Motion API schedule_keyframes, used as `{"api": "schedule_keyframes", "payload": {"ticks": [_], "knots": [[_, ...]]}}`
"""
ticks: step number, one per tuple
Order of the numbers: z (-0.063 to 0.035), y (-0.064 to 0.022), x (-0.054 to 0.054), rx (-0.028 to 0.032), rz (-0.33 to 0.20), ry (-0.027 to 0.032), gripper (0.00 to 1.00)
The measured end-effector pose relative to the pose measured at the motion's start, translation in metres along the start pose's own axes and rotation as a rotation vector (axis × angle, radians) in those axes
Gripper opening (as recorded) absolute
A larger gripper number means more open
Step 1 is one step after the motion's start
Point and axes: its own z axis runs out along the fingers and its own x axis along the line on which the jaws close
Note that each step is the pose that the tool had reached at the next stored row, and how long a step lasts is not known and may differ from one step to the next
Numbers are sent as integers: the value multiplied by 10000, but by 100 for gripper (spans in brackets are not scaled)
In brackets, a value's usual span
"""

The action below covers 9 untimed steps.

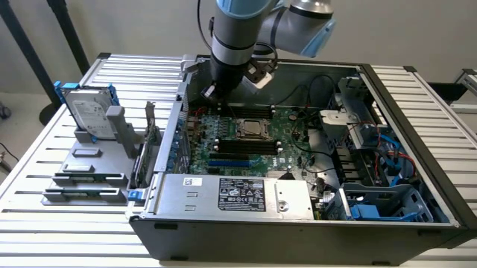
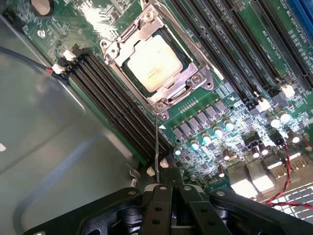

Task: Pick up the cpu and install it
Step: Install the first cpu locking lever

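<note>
The cpu (image 1: 249, 128) (image 2: 154, 63), a small square chip with a pale metal top, lies in the motherboard's socket with the metal retention frame (image 2: 193, 78) around it. The arm reaches down into the open computer case. My gripper (image 1: 210, 96) hangs over the board's back left area, above and to the exterior view's left of the socket. In the wrist view my gripper (image 2: 168, 188) has its black fingers pressed together, shut, with no chip between them. A thin socket lever (image 2: 156, 144) runs from the socket's corner and ends right by the fingertips; I cannot tell whether it touches them.
Black memory slots (image 2: 115, 105) flank the socket on both sides. The case's grey wall (image 2: 44, 122) stands close beside the gripper. Outside the case, a hard drive in a blue bracket (image 1: 88, 114) and memory sticks (image 1: 86, 180) sit on a grey holder. The power supply (image 1: 231, 195) fills the case's front left.
</note>
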Motion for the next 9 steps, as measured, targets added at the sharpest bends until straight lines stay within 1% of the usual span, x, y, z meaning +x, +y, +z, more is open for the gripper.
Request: {"api": "schedule_keyframes", "payload": {"ticks": [5,9], "knots": [[-30,-10,6,-75,521,204,11],[-79,-24,15,-121,848,334,11]]}}
